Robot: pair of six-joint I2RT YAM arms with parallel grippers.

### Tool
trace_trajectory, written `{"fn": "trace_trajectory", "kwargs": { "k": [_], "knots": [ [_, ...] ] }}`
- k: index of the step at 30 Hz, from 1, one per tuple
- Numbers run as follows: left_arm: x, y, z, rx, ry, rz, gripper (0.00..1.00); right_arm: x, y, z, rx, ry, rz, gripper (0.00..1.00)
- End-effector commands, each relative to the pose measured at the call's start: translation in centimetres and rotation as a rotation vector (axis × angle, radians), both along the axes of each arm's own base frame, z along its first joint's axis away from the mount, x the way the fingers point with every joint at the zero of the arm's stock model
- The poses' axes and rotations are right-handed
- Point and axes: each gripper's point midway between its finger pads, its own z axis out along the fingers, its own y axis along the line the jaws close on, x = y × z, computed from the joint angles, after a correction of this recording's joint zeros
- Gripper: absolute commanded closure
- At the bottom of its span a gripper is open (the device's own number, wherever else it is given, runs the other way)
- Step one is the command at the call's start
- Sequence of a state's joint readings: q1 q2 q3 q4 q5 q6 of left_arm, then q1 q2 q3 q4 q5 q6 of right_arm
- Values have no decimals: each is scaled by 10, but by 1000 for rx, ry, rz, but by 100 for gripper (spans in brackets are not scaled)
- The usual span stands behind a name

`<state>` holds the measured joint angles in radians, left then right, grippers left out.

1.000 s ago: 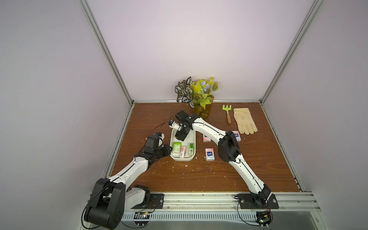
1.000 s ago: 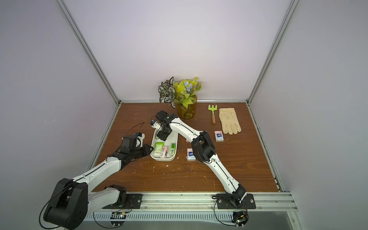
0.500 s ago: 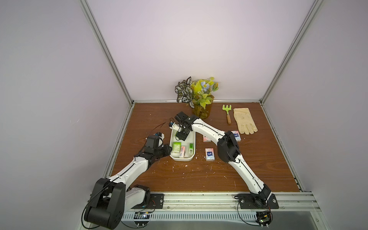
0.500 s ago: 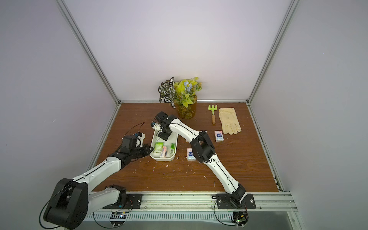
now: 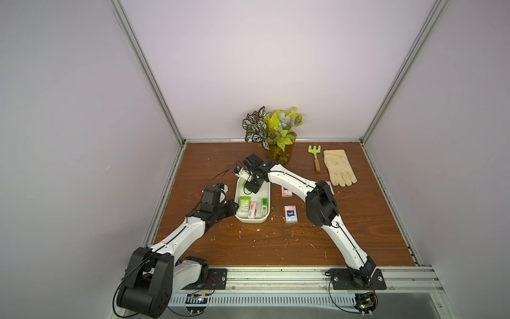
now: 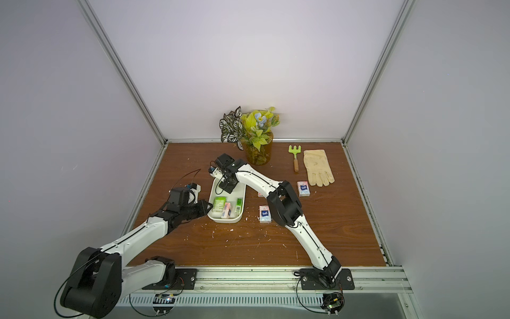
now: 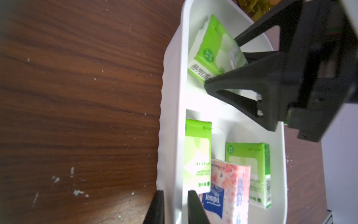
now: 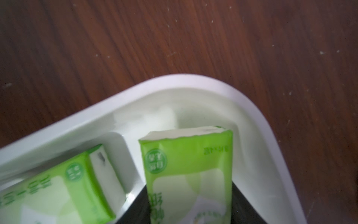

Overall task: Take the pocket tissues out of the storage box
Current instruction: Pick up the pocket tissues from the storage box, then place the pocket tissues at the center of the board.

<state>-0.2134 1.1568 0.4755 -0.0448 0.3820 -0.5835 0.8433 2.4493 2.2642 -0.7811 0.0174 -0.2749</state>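
Wrist views, right fingers [image 8: 246, 205] clamp green packet [image 8: 186, 166], left fingers [image 7: 194, 208] straddle storage box [image 7: 174, 93]

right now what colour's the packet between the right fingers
Green and white packet, clearest in right wrist view.

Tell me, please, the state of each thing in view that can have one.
Left gripper: shut on the wall of the storage box.
Right gripper: shut on a green packet, tilted inside the box.
Storage box: lidless, three more packets in it.
Pink packets on the table: three, out, lying flat.

Top views look down; wrist views (close) share box [image 7: 172, 116].
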Motion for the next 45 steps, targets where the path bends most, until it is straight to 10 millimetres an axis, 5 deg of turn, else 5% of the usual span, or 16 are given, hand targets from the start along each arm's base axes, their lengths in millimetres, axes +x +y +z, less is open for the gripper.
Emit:
{"fn": "trace_trajectory", "kwargs": {
  "k": [1, 13, 20, 28, 36, 45],
  "knots": [
    [8, 2, 13, 0, -30, 3, 72, -3, 6, 72, 137, -60, -34, 48],
    [21, 8, 62, 43, -159, 10, 41, -25, -42, 147, 309, -96, -299, 49],
    [35, 17, 102, 70, -277, 63, 21, -50, -93, 156, 357, -81, -493, 49],
    [49, 29, 122, 103, -369, 137, 0, -82, -167, 114, 353, -43, -760, 49],
    [56, 26, 115, 81, -356, 138, 1, -111, -225, 70, 329, 19, -955, 49],
    [54, 24, 109, 67, -340, 136, 1, -133, -261, 19, 271, 77, -1061, 49]
  ]
}}
